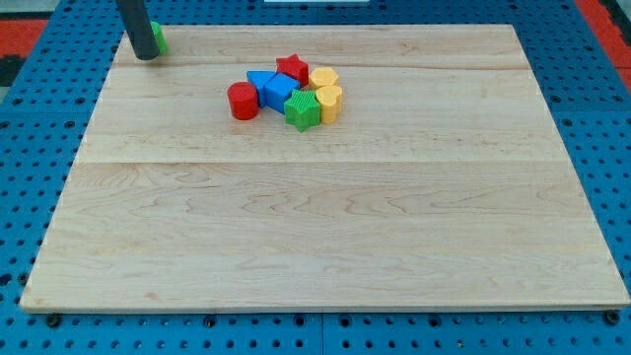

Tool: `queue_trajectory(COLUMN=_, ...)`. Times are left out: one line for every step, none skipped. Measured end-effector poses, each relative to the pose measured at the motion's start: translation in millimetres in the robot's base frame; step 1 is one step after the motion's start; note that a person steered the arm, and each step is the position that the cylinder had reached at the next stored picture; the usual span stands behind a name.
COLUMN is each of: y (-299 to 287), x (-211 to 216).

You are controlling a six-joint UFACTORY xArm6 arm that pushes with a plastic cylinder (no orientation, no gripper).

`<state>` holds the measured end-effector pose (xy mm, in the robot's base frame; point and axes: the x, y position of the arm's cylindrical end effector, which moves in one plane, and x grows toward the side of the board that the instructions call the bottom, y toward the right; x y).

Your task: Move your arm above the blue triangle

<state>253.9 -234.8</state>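
I'm seeing the blue triangle (259,85) lying flat on the bench toward the view's top, in the block cluster, touching the blue cube beside it on the view's right.

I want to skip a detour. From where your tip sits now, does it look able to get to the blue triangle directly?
Probably yes. My tip is at the view's top left beside a green block, and the bare board lies between it and the blue triangle. The red cylinder sits just below that path.
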Motion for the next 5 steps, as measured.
queue_trajectory(y=-2.9, x=0.0)
queue_trajectory(y=-0.6, x=4.0)
queue_trajectory(y=-6.4, x=58.3)
queue_trajectory(y=-20.6, x=80.7)
queue_trajectory(y=-20.6, x=89.9)
